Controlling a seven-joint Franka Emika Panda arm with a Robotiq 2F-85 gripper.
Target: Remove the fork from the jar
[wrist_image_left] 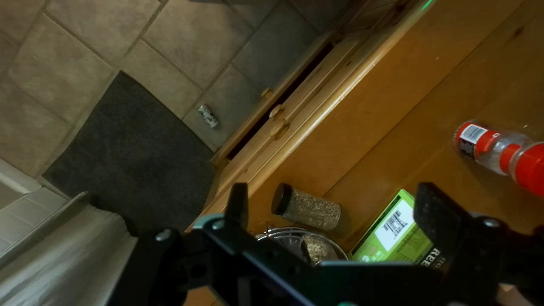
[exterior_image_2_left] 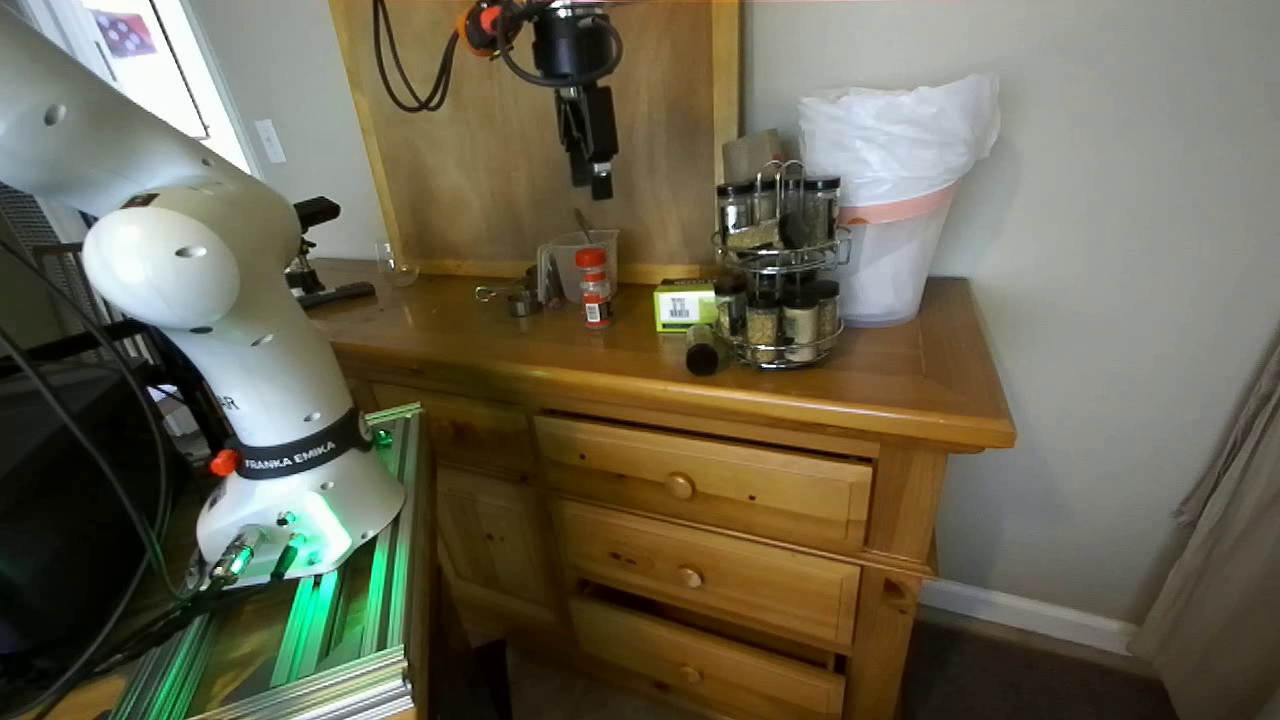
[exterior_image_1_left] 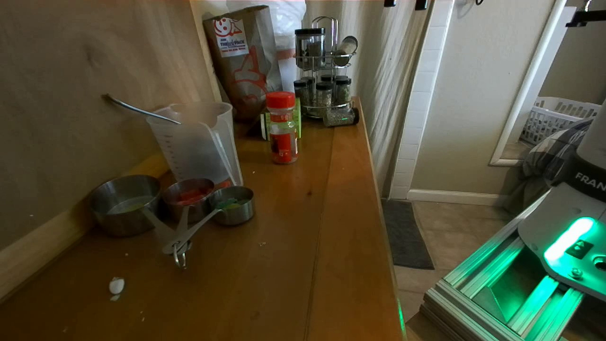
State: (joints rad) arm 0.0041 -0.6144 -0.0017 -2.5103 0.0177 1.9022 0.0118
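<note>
Fork (exterior_image_1_left: 142, 112) is apparently propped aslant by the jar (exterior_image_1_left: 191, 147), so its end seems graspable; hand (wrist_image_left: 332, 193) is spread wide, empty

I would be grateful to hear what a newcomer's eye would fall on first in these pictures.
Most likely the robot's base, lit bright green at the right edge of an exterior view. Next, perhaps, comes the red-capped bottle, upright on the wooden dresser top, and to its left in that view the clear jar, with the fork slanting out over its rim.
</note>
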